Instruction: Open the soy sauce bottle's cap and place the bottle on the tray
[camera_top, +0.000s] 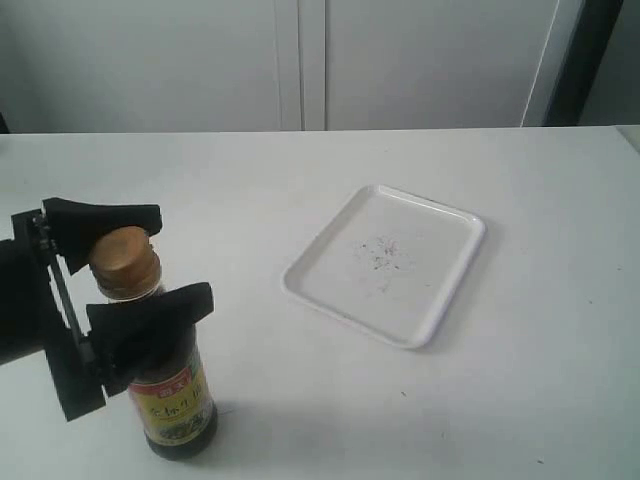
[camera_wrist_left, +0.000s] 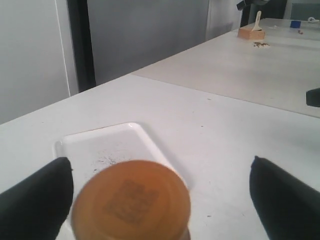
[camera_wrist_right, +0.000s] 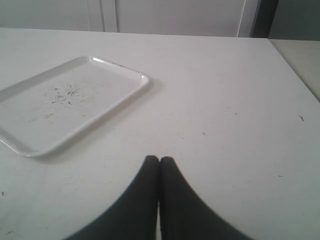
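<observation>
Exterior view first: the bottle (camera_top: 178, 400) stood upright on the table (camera_top: 500, 400) at the near left, well apart from the tray (camera_top: 385, 265), which lay bare out in the middle. The cap (camera_top: 125, 258) was shut. My left end effector (camera_top: 180, 258) was spread wide, one finger on each side of the cap and neck. It wasn't pinching anything as far as I could see. I counted one bottle, one cap, one tray and one end effector in this shot. The right one wasn't in it.

Left wrist view: I was looking across at the cap (camera_wrist_left: 131, 202), which sat between the two black fingers (camera_wrist_left: 37, 200). It was much closer to one finger than the other, and I couldn't tell if it was touching. One tray (camera_wrist_left: 120, 142) lay just beyond.

Right wrist view: the right end effector (camera_wrist_right: 159, 165) had its fingers pressed together with nothing between them, hovering over bare table near the tray (camera_wrist_right: 70, 100). No bottle here.

My read on handling: it's glass and nearly full, so rigid, a bit heavy for its size, smooth and breakable, and tall enough to tip if nudged up high. I'd clamp the body around the label or shoulder with one side. That leaves the other to flick the hinged lid up by its edge, which probably needs little force.
</observation>
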